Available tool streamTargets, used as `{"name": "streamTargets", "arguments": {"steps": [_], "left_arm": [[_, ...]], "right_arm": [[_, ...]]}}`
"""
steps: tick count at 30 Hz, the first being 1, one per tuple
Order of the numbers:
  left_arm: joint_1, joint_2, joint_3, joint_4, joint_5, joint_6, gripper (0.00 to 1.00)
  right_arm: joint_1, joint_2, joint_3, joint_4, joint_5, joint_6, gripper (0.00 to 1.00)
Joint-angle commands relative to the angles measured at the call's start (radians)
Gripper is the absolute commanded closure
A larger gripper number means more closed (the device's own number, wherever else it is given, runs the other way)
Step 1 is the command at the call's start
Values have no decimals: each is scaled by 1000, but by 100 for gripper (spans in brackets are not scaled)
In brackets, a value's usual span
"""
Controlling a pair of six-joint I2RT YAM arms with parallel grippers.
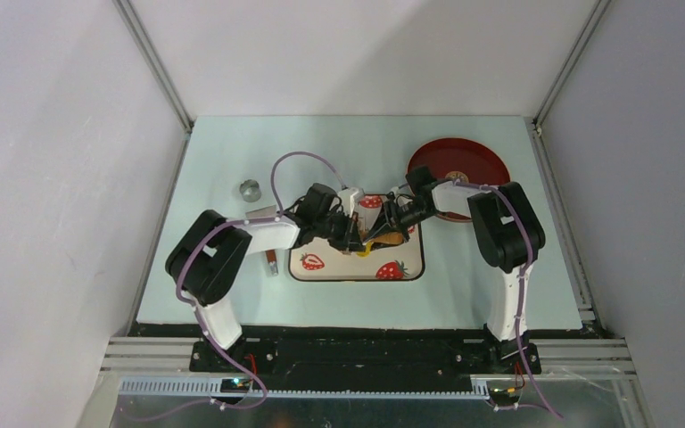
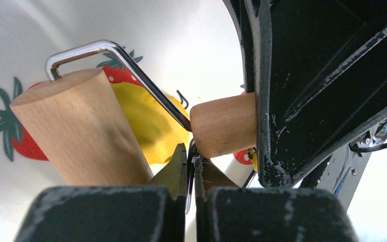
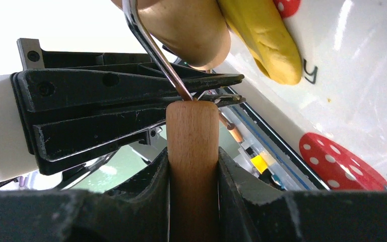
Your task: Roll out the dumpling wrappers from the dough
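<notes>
Dough (image 2: pixel 143 121), soft yellow lump beside smooth cylindrical wooden roller (image 2: pixel 80 131)

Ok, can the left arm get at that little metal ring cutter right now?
Probably not yet. The way to the ring cutter looks free, but the left gripper is shut on the roller's wire frame and would have to let go first.

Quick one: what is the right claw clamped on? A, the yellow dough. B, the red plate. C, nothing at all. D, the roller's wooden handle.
D: in the right wrist view the right claw has a finger pressed against each side of the handle.
</notes>
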Motion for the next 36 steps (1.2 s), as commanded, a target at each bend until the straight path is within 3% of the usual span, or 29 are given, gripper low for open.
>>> {"name": "streamTargets", "arguments": {"steps": [1, 10, 15, 23, 36], "left_arm": [[-13, -29, 18, 106, 1, -71, 100], [-15, -193, 47, 104, 2, -75, 100], [-27, -173, 96, 105, 22, -93, 100], [-66, -29, 180, 103, 30, -124, 100], [-59, 104, 197, 90, 15, -124, 100]], "right_arm": [[87, 32, -8, 140, 62, 93, 100], [74, -188, -2, 178, 83, 106, 100], [21, -248, -2, 100, 91, 39, 100], [-44, -179, -2, -96, 113, -81, 100], [-42, 12, 27, -32, 19, -66, 100]]}}
